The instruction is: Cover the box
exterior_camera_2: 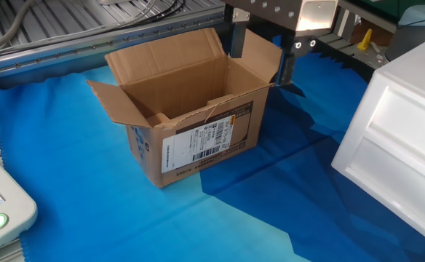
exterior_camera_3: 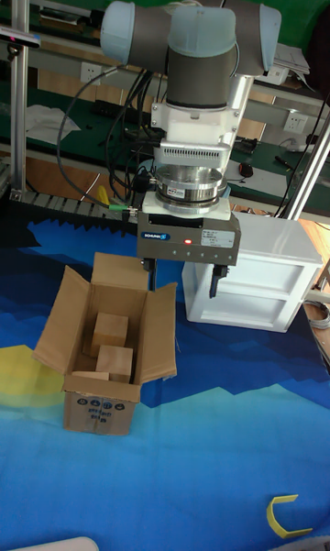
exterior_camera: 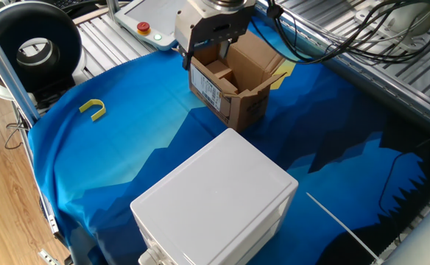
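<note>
The box (exterior_camera_2: pixel 191 120) stands on the blue cloth (exterior_camera_2: pixel 125 218) toward the far side of the table, its barcode label (exterior_camera_2: pixel 201 142) facing the other fixed camera and all four top flaps turned up or outward, so the inside is open to view — the tall view shows three small wooden blocks (exterior_camera_3: pixel 112 345) lying in it. Nothing is covered yet. The gripper (exterior_camera_2: pixel 260 51) hangs over one short end of the carton with its two fingers spread wide, across the carton's width, with no flap between them; whether either finger touches the cardboard I cannot tell. A flap standing near upright has to be pushed over toward the opening, and a finger set low against its outer face would give the leverage to fold it down. The open jaws hold nothing. The white plastic box (exterior_camera: pixel 215 202) sits well apart on the near side of the cloth and a small yellow hook (exterior_camera: pixel 92 109) lies off toward the cloth's edge, both clear of the arm's working space. The long side flaps (exterior_camera_2: pixel 110 98) splay outward and will likely need folding after the short ends.
</note>
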You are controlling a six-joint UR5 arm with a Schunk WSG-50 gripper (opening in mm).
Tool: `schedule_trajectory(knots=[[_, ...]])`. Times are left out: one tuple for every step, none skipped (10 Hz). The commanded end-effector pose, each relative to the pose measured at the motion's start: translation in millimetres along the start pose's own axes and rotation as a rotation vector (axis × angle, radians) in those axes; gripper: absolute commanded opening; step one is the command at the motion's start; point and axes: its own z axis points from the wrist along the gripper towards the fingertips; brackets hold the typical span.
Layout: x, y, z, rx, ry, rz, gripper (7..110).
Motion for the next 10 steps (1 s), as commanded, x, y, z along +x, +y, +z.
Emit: schedule_trajectory(knots=[[-1.8,2,-0.9,-0.010,-0.007,0.008,7],[-2.0,0,-0.9,-0.001,-0.008,0.003,7],[-2.1,-2,-0.8,0.008,-0.009,-0.001,7],[-2.2,-4,-0.9,0.014,-0.009,-0.005,7],[-2.7,-10,-1.0,0.038,-0.011,-0.017,7],[-3.8,-30,-2.0,0.115,-0.013,-0.064,7],[-3.0,-42,-3.5,0.162,-0.006,-0.089,7],[-1.3,-50,-3.7,0.184,0.001,-0.100,7],[-1.1,-54,-3.7,0.193,0.001,-0.109,7],[-3.1,-54,-4.3,0.187,-0.005,-0.115,7]])
